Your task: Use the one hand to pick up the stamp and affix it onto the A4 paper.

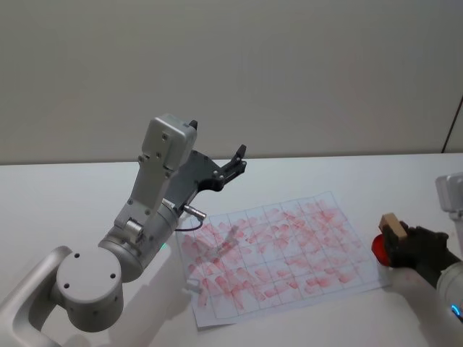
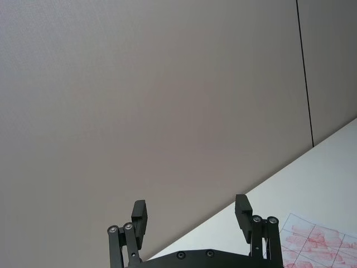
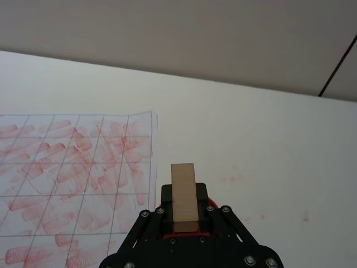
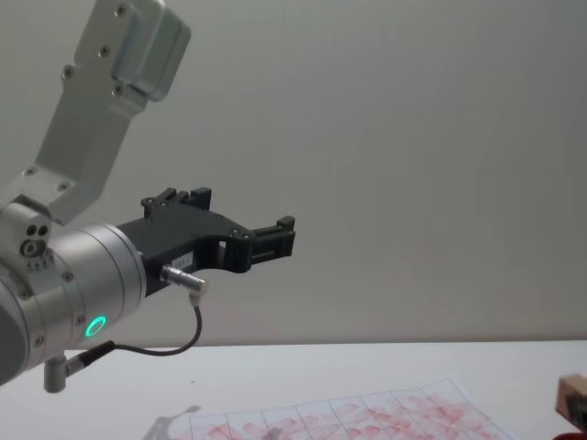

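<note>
Right hand (image 3: 184, 207), clamped on the upright stamp (image 1: 391, 225) beside a red ink pad (image 1: 377, 249) at the A4 paper's (image 1: 278, 253) 3 o'clock edge, likely must next carry it toward 9 o'clock and press down, while the left hand (image 1: 235, 163) hangs raised, fingers apart, at 11 o'clock.

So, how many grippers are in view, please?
2. The left gripper is raised in the air, open; the right gripper grips the stamp beside the A4 paper's right edge.
</note>
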Motion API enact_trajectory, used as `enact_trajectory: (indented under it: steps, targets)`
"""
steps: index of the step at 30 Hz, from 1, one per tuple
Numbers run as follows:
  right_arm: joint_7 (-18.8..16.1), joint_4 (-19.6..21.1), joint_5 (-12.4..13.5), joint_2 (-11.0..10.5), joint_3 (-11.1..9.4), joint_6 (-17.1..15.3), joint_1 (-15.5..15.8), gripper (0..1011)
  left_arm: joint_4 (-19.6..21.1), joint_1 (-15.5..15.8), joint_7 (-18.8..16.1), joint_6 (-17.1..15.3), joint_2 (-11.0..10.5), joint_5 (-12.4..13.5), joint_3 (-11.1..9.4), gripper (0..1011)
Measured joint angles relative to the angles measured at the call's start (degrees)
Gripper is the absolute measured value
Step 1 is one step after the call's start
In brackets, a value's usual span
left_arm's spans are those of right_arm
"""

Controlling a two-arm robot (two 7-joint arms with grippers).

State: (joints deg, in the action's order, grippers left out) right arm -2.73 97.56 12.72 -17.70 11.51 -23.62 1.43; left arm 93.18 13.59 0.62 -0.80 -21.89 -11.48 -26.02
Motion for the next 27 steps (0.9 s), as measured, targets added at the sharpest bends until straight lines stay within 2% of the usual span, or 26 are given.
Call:
enact_trajectory:
  steps: [10, 17, 19, 27]
  targets:
    - [-4.2, 1.0, -3.8, 0.4, 0.8, 3.2, -2.1, 217, 0.0, 0.0, 0.0, 0.0, 0.0, 0.0, 0.0, 1001]
    - [-9.1, 0.9, -5.7, 1.3, 1.8, 5.0, -4.3, 217, 0.0, 0.0, 0.0, 0.0, 0.0, 0.0, 0.0, 1001]
    - [-9.6, 0.8, -5.8, 1.5, 1.9, 5.1, -4.6, 217, 0.0, 0.0, 0.0, 0.0, 0.0, 0.0, 0.0, 1001]
    - [-15.4, -0.5, -5.9, 2.7, 3.1, 5.1, -6.7, 217, 0.0, 0.0, 0.0, 0.0, 0.0, 0.0, 0.0, 1001]
